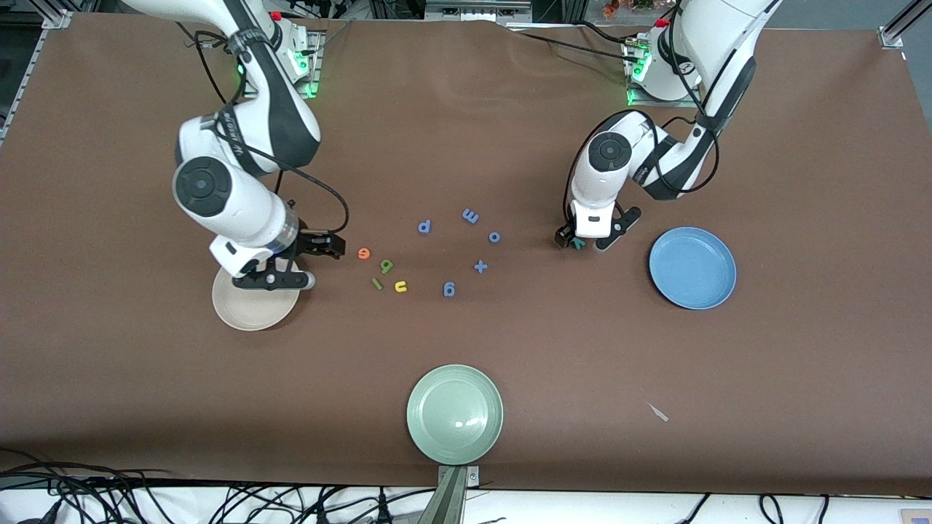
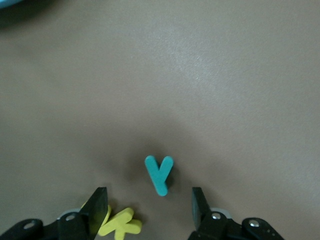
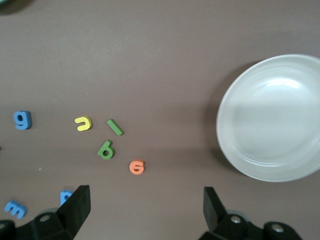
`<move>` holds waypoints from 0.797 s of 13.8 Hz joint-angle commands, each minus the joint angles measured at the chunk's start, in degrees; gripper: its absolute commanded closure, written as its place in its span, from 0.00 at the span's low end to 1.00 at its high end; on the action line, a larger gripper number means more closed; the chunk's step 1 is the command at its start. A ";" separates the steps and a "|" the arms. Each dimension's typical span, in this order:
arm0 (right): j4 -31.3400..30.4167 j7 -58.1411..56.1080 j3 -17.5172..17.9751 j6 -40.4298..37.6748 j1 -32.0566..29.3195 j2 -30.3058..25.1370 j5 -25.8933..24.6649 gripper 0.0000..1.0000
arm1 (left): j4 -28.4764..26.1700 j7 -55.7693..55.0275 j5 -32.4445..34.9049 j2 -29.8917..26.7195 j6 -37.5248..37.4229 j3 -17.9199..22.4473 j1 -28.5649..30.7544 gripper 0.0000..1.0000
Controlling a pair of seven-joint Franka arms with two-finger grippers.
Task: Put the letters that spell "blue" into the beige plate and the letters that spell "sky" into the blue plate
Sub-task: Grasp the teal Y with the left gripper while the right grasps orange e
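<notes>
The right gripper (image 1: 280, 271) hangs spread over the beige plate (image 1: 244, 309)'s rim, with the orange e (image 1: 364, 253) just beside it. The left gripper (image 1: 586, 241), fingers apart, straddles the teal y (image 2: 159, 174), the yellow k (image 2: 120, 224) touching one finger; the blue plate (image 1: 692, 267) sits near, bare cloth between.

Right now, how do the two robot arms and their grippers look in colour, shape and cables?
Both arms have rounded white shells with black joint sections and round dark grey joint caps. Loose black cables run along each arm. Green lights glow at both bases. The left gripper and the right gripper each have two black fingers under a white wrist block.
</notes>
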 commanded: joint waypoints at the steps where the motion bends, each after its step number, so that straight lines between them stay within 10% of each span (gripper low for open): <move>1: -9.59 1.26 0.62 9.96 2.04 -1.26 0.88 0.00 | 1.76 -1.94 2.20 0.45 -0.24 0.22 -0.05 0.32; 11: -18.23 6.54 0.53 25.71 5.65 4.71 0.44 0.01 | 2.11 -1.24 4.67 2.30 -0.24 0.66 0.39 0.55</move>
